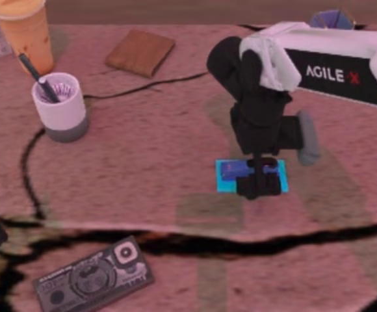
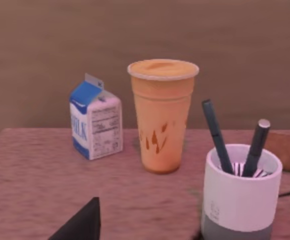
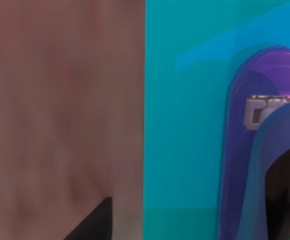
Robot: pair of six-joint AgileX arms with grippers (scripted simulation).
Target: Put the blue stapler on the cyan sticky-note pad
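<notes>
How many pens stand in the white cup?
2. In the left wrist view, a dark pen leans at the cup's left side and a silver-tipped pen beside it; shorter ones could be hidden inside.

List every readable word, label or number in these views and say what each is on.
"AGILE X": on the right arm, reaching over the cyan pad and blue stapler.
"MILK": on the milk carton's blue side.
Carton's white panel: fine print, too small to read.
Grey plate on the stapler: marks blurred.
Dark patterned card at the table's front left: unreadable.
White pen cup: faint mark, unreadable.
</notes>
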